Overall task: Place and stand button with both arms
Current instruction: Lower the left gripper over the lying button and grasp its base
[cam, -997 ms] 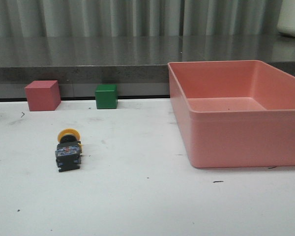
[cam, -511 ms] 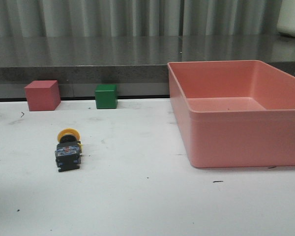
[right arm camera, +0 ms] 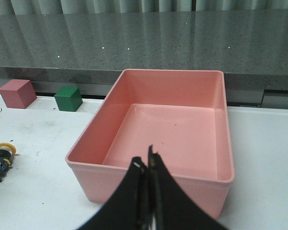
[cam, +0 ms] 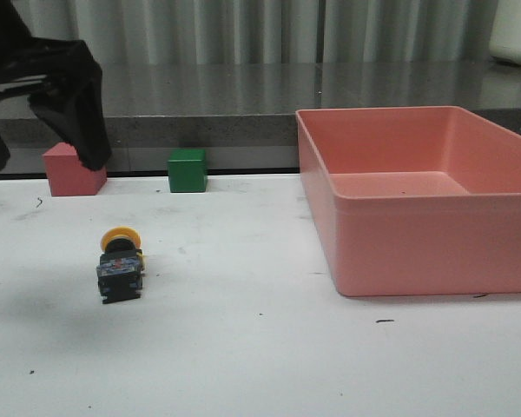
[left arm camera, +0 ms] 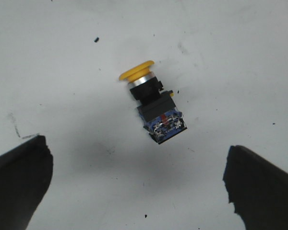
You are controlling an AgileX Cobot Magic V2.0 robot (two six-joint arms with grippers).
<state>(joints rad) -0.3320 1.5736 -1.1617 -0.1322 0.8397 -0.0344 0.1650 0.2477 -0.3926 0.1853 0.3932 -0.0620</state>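
Front view: button (cam: 122, 269) lying on its side on the white table (cam: 243, 347), left of centre in the frame, long axis running near-to-far, yellow cap pointing toward the back wall, dark blocky base toward the camera. Left arm (cam: 65, 95) entering at the upper left of the frame, black, angled down and to the right, its lowest tip in front of the red cube (cam: 74, 169), above and behind the button, not touching it. Green cube (cam: 187, 170) just right of the red one, along the table's back edge. Pink bin (cam: 417, 195) filling the right half of the frame, well apart from the button.

Left wrist view: button (left arm camera: 151, 103) in the middle of the frame, cap toward the upper left, blue-ended base toward the lower right; left gripper (left arm camera: 134, 184) spread wide, one finger in each lower corner, nothing between them, button beyond the fingertips.

Right wrist view: right gripper (right arm camera: 147, 165) at lower centre with fingers pressed together, holding nothing, over the near wall of the bin (right arm camera: 101, 129); button (right arm camera: 0, 160) small at the left edge
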